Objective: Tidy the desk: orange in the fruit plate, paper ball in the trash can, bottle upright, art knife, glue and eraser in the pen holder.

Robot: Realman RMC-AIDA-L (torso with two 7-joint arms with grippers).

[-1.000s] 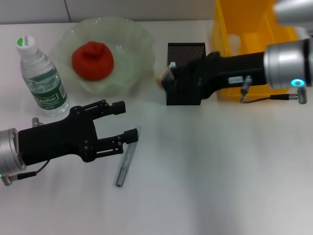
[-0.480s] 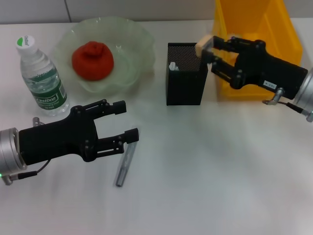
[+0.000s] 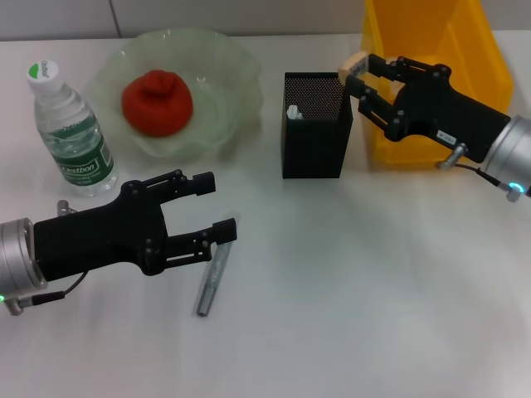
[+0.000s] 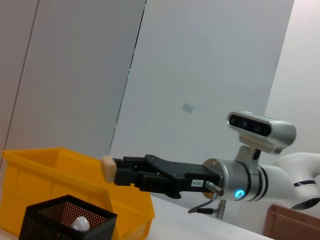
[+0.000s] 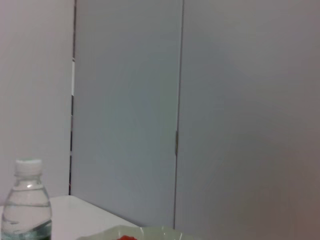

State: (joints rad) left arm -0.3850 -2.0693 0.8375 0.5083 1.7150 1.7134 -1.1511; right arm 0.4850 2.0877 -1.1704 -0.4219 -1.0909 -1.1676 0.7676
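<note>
One eraser sits pinched in the right gripper, just beside the pen holder rim.

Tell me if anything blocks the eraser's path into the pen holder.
Nothing visible does. The right gripper holds the eraser just above the pen holder, by its rim on the trash can side; the holder's mouth is open, with only a white tip inside.

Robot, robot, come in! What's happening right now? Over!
Right gripper shut on eraser, beside pen holder rim. Left gripper open over art knife. Nothing blocking.
</note>
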